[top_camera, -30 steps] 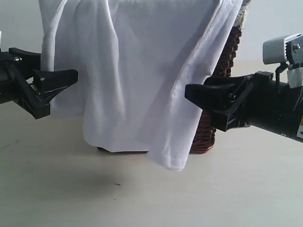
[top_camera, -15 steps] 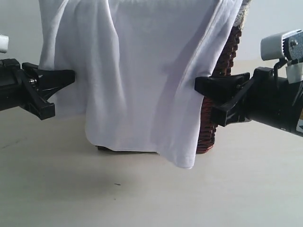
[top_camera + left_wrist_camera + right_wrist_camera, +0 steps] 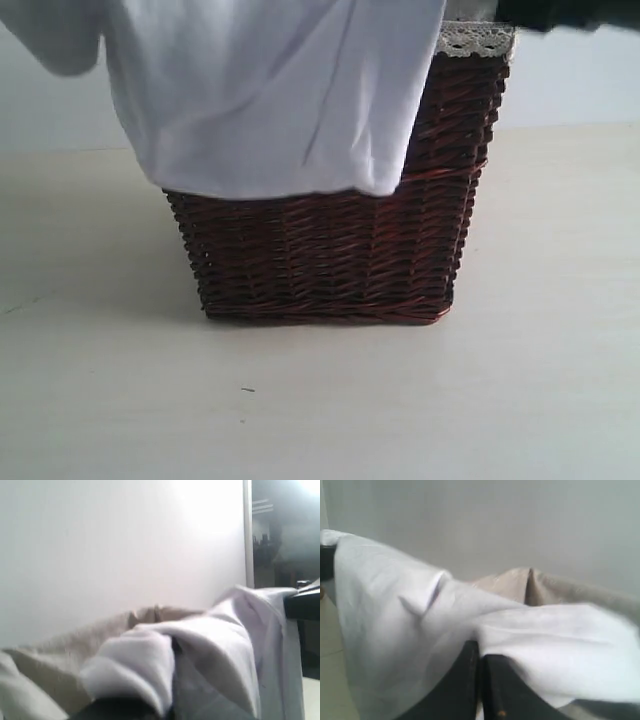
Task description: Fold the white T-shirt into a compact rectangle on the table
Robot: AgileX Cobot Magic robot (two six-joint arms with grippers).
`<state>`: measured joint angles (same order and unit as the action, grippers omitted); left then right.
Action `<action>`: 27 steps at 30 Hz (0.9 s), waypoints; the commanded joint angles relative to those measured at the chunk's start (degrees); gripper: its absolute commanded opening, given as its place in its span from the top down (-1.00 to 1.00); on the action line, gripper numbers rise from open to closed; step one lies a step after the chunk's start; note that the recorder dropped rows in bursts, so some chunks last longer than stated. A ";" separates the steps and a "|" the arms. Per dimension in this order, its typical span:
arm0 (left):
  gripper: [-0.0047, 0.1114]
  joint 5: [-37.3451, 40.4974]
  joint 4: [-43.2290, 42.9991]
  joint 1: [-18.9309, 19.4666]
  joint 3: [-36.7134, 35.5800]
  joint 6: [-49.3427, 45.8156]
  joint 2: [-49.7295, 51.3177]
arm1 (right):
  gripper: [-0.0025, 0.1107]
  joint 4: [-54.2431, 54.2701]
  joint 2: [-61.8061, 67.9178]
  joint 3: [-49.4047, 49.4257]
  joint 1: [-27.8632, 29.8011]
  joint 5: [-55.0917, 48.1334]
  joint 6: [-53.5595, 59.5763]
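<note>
The white T-shirt [image 3: 270, 100] hangs from above the frame, its lower hem draped over the front of the wicker basket. The lettering and neck tag are out of view. In the exterior view neither gripper's jaws show; only a dark bit of the right arm [image 3: 570, 12] is at the top edge. My right gripper [image 3: 479, 647] has its black fingers pressed together with shirt cloth [image 3: 395, 595] pinched at their tips. My left gripper [image 3: 167, 700] is buried under bunched shirt fabric [image 3: 135, 665], which pulls out from where its jaws meet.
The dark brown wicker basket [image 3: 330, 250] with white lace trim [image 3: 475, 38] stands on the pale table [image 3: 320, 400], behind the shirt's hem. Its beige liner [image 3: 540, 587] shows in both wrist views. Bare tabletop lies in front of and beside the basket.
Both grippers closed on the shirt's sides and rose out of the exterior view. The shirt went up with them, uncovering most of the basket's front.
</note>
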<state>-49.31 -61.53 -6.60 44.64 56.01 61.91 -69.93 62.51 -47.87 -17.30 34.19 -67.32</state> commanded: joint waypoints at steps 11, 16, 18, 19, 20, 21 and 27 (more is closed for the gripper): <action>0.92 18.30 5.52 -0.25 31.15 9.29 -3.14 | 0.96 -18.34 -1.10 -34.26 -0.07 -15.54 -23.28; 0.92 20.69 5.77 -0.25 41.36 9.13 -2.14 | 0.96 -19.57 1.17 -45.29 -0.07 -17.60 -24.82; 0.92 20.44 5.26 -0.25 44.44 9.13 -1.92 | 0.96 -20.67 2.16 -49.17 -0.07 -16.56 -27.72; 0.92 20.31 4.73 -0.25 45.86 9.13 -1.92 | 0.96 -21.68 2.35 -51.17 -0.07 -15.35 -29.61; 0.92 20.31 3.99 -0.25 46.89 9.30 -1.92 | 0.96 -22.87 2.44 -52.64 -0.07 -14.52 -31.14; 0.92 20.69 3.05 -0.25 48.06 9.46 -2.17 | 0.96 -24.59 2.44 -54.33 -0.07 -13.80 -32.46; 0.92 28.13 -3.16 -0.25 53.07 12.20 -5.19 | 0.96 -30.02 0.91 -61.46 -0.07 -12.53 -39.77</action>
<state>-26.41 -62.86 -6.60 95.32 66.30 58.68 -98.87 64.75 -106.42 -17.30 22.60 -104.57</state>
